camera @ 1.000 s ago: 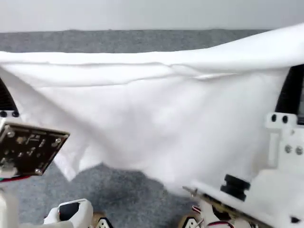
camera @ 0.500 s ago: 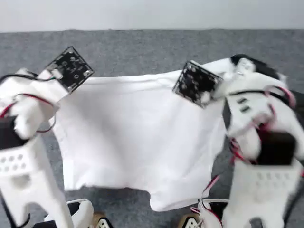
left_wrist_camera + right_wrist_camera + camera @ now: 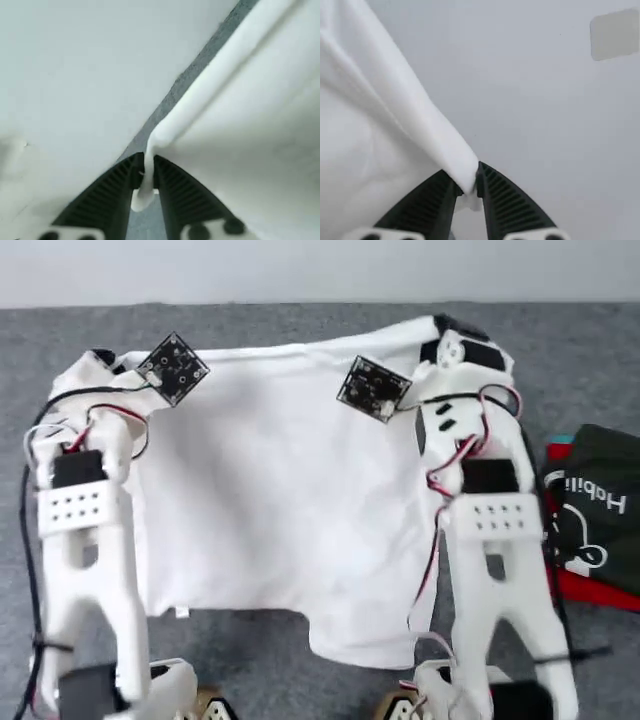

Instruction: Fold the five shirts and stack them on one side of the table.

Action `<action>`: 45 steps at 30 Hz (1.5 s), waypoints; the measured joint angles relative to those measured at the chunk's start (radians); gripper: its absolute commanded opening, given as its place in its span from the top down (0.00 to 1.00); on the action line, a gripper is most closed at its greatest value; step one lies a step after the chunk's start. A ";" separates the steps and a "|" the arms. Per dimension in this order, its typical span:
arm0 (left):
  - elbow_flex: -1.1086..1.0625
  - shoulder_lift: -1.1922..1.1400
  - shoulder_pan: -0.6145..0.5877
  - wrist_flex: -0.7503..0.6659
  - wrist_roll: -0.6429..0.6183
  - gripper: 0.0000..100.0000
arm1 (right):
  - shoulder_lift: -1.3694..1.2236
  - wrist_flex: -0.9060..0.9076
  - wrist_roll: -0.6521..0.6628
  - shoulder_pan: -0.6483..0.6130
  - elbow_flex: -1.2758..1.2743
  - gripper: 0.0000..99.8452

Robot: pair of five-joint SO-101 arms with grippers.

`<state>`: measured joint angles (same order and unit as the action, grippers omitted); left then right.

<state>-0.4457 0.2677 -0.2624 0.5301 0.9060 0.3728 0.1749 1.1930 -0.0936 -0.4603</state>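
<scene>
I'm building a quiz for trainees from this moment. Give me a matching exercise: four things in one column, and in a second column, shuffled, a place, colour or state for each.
Things:
1. white shirt
2. left gripper
3. black garment
4. table

Descriptions:
A. grey
B. shut on a fold of white cloth
C. spread out between the two arms
D. lying on a red garment, at the robot's right

Pairs: 1-C; 2-B; 3-D; 4-A
</scene>
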 measured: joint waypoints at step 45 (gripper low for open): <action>0.222 -0.311 -0.002 0.677 0.192 0.99 | 0.005 1.306 -0.038 -0.087 0.269 0.99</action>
<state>-0.2232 -0.0437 -0.2639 1.2068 1.0978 0.3775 1.4807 1.1546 -0.1811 -0.1918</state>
